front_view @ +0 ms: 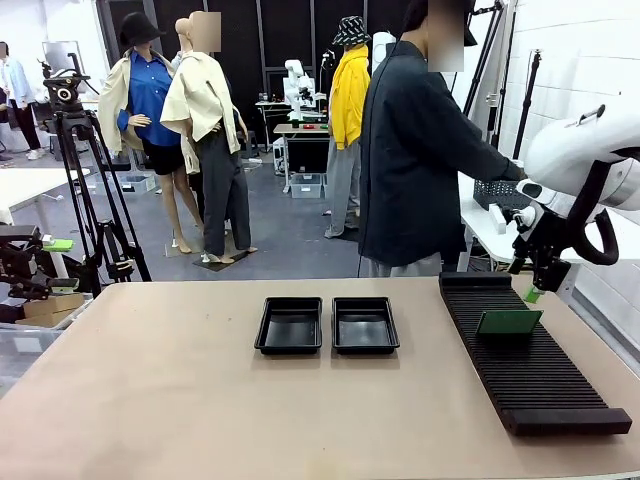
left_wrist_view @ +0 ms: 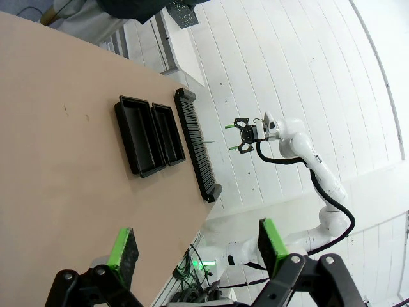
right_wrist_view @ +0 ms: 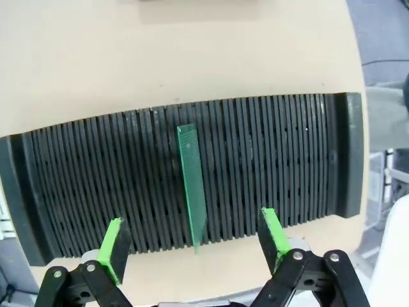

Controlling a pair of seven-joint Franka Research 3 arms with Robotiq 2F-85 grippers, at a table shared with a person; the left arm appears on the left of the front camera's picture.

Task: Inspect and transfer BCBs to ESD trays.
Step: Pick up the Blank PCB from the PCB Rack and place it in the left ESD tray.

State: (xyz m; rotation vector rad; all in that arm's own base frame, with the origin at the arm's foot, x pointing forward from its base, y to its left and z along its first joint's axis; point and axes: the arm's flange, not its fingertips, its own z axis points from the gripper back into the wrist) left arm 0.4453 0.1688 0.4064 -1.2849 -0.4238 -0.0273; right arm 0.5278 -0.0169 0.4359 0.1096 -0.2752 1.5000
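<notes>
Our left end effector (left_wrist_view: 195,231) and right end effector (right_wrist_view: 190,220) are gaping wide, gripping nothing. One BCB (right_wrist_view: 190,173) is standing edgewise in the rack (right_wrist_view: 96,173), at three o'clock from the apparently empty ESD trays (front_view: 290,350).

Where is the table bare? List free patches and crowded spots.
Bare: the table left of the two trays, the strip in front of them, and both tray floors. Crowded: the right side, where the rack holds one board under the right end effector.
</notes>
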